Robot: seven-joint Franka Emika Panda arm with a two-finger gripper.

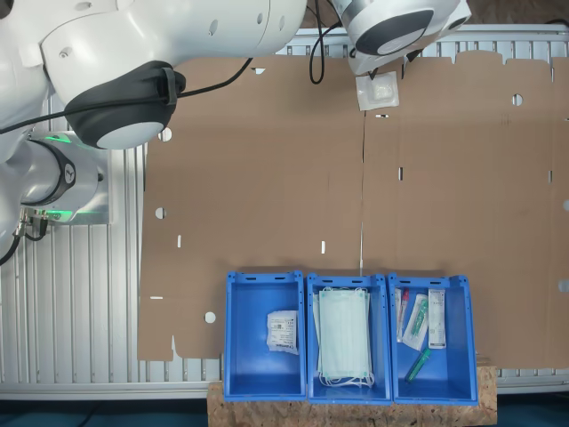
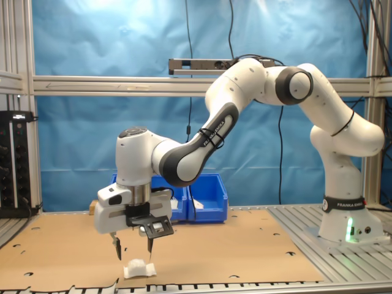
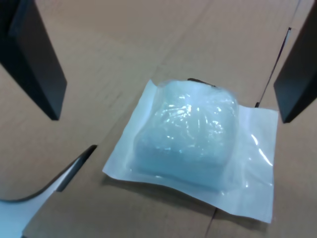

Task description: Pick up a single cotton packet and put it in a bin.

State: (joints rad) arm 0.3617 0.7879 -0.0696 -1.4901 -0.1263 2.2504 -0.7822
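While the arm hangs low over the cardboard, the scene reads so:

Gripper: the gripper [image 2: 133, 248] has two thin dark fingers [image 3: 34, 59] spread wide, pointing down; nothing is between them; in the second exterior view the tips stand just above the sheet, either side of the packet.

Cotton packet: the cotton packet [image 3: 193, 144] is a flat square pouch of clear glossy film with a white sealed border and a puffed, wrinkled white pad at its centre; it lies flat on the cardboard beneath the open fingers, near the second exterior view's near edge [image 2: 139, 268]; in the first exterior view it sits at the far side [image 1: 377, 91], right of centre, far from the bins.

Surface: a brown matte cardboard sheet [image 1: 267, 160] with small punched slots and holes and a straight seam down it; it covers a ribbed aluminium table [image 1: 80, 302].

Bins: three blue plastic bins side by side at the first exterior view's near edge; the left bin [image 1: 264, 285] holds a white packet with dark print [image 1: 284, 331]; the middle bin [image 1: 348, 281] holds a stack of pale green face masks [image 1: 343, 336]; the right bin [image 1: 462, 294] holds slim wrapped items [image 1: 418, 322], too small to name.

Arm: smooth white shells with dark grey joints [image 2: 245, 92]; its base [image 2: 344, 223] stands at the second exterior view's right, a green light on it.

Backdrop: a blue sheet [image 2: 92, 37] behind aluminium framing.
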